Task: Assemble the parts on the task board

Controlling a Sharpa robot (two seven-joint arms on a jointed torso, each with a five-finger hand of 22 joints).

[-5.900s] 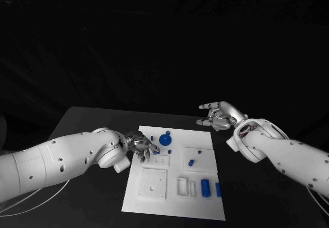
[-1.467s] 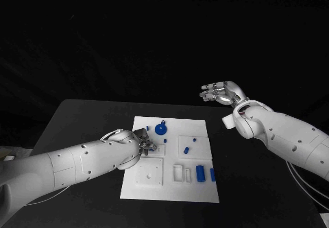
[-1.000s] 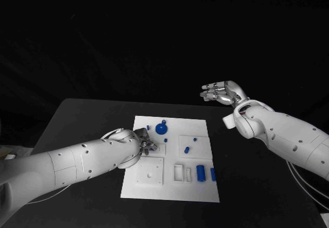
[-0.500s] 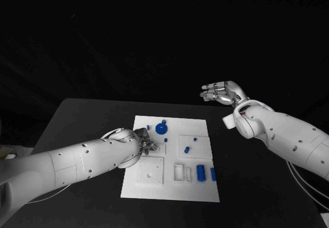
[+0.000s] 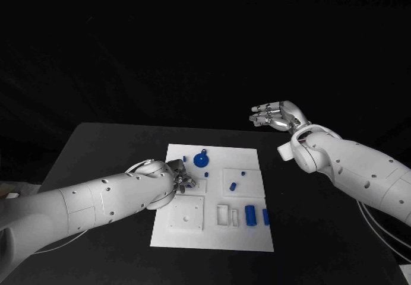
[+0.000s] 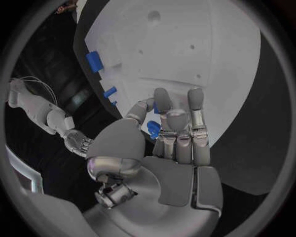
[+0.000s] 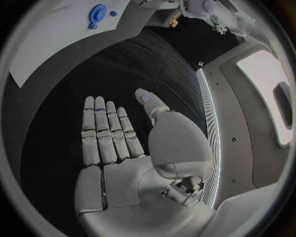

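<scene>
The white task board [image 5: 193,230] lies in the middle of the black table. My left hand [image 5: 180,180] rests low over its left middle, and the thumb and fingers pinch a small blue part [image 6: 152,130]. Just beyond it a blue peg [image 5: 206,175] stands on the board, with a blue gear [image 5: 201,160] further back. Other blue parts [image 5: 250,215] lie on the board's right side. My right hand [image 5: 274,116] hangs raised beyond the board's far right corner, fingers together and gently curled, holding nothing [image 7: 117,138].
The board carries raised white blocks with holes and slots [image 5: 188,217]. Black table [image 5: 103,154] surrounds it on all sides. From the right wrist, the board's corner [image 7: 55,44] with the blue gear [image 7: 97,13] lies far off.
Over the last second my left hand has only shifted its fingers slightly on the board. Since the oldest frame the right hand has moved away from the board's far corner.
</scene>
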